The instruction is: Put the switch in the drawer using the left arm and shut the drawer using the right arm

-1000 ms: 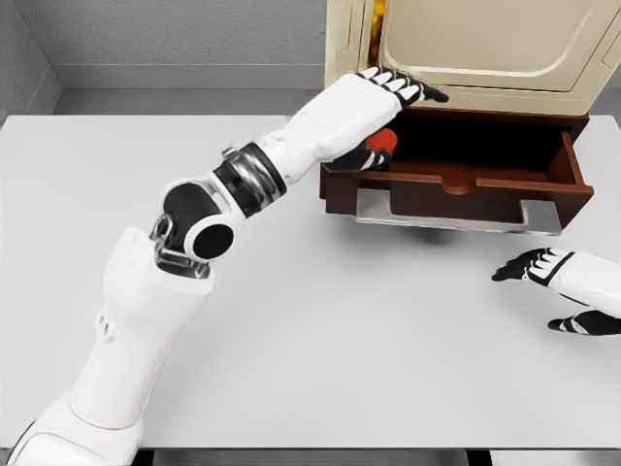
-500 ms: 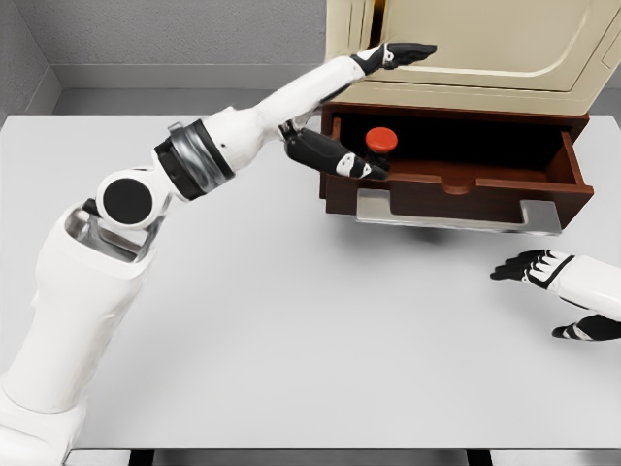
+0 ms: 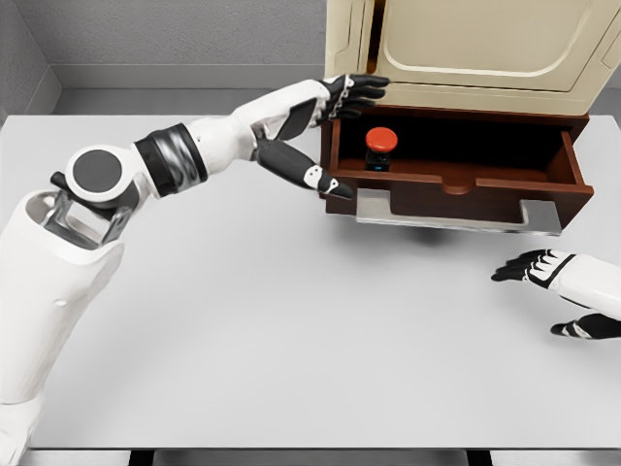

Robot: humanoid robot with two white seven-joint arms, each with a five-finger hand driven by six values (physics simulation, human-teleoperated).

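**Switch in the open drawer, left hand empty beside it**

The switch (image 3: 379,148), a small dark block with a red round button on top, stands upright inside the drawer (image 3: 456,184), toward its left end. It lies just past the fingertips of the left hand (image 3: 325,121), to their right, and nothing touches it.

The left hand is at the drawer's left corner with its fingers spread wide and holding nothing: the upper fingers (image 3: 361,89) reach over the top left edge of the drawer, against the foot of the cabinet (image 3: 466,49), while the thumb points down and right along the outside of the drawer's left front corner. The left arm stretches in from the lower left across the table.

The drawer is dark reddish brown wood, pulled well out from the cream cabinet above it, with a grey metal handle (image 3: 456,216) along its lower front edge, just right of the thumb tip.

The right hand (image 3: 558,291) shows at the right edge, low over the table and well apart from the drawer, below its right end. Its dark fingers are loosely spread, pointing left, and grasp nothing.

The table (image 3: 291,330) is a plain pale grey, flat and matte, with soft shadows under the drawer and arm. Behind it runs a grey speckled wall (image 3: 175,34) with a lighter strip along its foot
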